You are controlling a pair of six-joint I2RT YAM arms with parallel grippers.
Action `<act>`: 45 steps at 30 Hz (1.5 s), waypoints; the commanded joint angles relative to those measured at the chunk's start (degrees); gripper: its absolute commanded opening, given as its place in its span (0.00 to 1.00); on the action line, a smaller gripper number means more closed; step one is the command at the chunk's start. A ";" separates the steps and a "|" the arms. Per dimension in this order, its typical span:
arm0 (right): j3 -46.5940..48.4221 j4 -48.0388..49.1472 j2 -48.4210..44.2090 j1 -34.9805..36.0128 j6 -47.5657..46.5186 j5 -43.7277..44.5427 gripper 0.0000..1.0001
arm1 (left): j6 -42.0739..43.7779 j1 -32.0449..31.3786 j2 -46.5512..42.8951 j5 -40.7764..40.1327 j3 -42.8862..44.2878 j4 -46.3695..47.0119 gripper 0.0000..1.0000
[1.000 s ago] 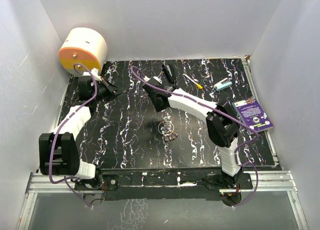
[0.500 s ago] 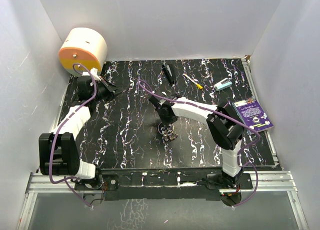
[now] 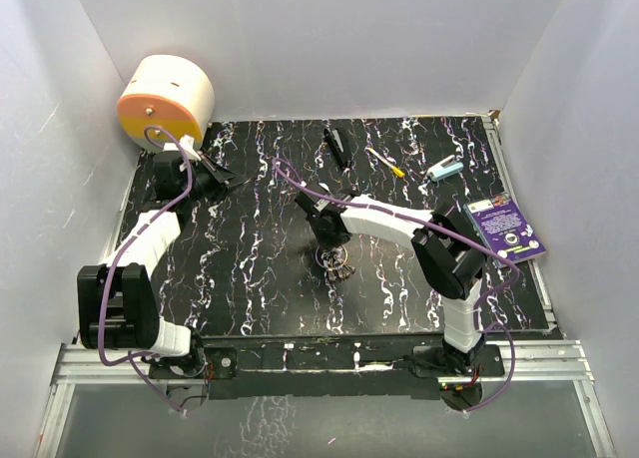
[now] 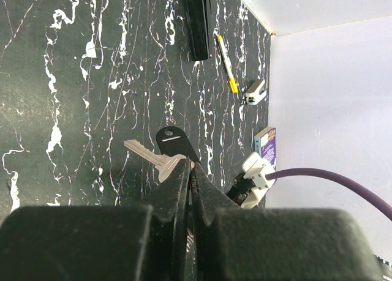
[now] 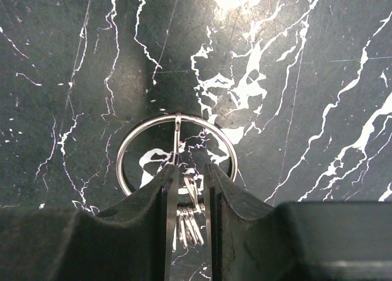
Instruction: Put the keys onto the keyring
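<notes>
The keyring (image 5: 118,158) lies flat on the black marbled table, with small rings and silvery keys (image 3: 342,270) bunched at its near side. My right gripper (image 5: 190,171) is down over it. Its jaws stand a narrow gap apart, straddling the small rings (image 5: 191,220) without pinching them. In the top view it sits at the table's middle (image 3: 329,240). My left gripper (image 4: 188,166) is at the back left (image 3: 232,182). It is shut on a silvery key (image 4: 142,152), and a black key head (image 4: 173,140) juts out beside that key.
A cream and orange round container (image 3: 165,99) stands at the back left corner. A black stick (image 3: 337,147), a yellow-handled tool (image 3: 384,162) and a small teal object (image 3: 446,168) lie along the back. A purple booklet (image 3: 506,229) rests at the right edge.
My right arm has swung from the back of the table toward the middle and come down over the keyring. The left arm has stayed still with its key.
</notes>
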 commanded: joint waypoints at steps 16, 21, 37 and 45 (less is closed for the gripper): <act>0.06 4.83 0.69 0.34 1.29 -0.21 0.27 | -0.10 0.69 -0.96 1.16 0.55 1.95 0.00; 0.17 5.40 1.73 0.34 1.26 -0.79 0.26 | -0.18 0.71 -0.94 1.22 0.68 1.85 0.00; 3.34 1.49 0.80 0.34 1.69 0.56 0.08 | 0.07 0.80 -0.86 1.25 0.88 1.41 0.00; 18.36 -13.77 7.20 0.25 -1.71 -1.71 0.08 | 0.00 0.93 -1.07 1.12 0.76 1.67 0.00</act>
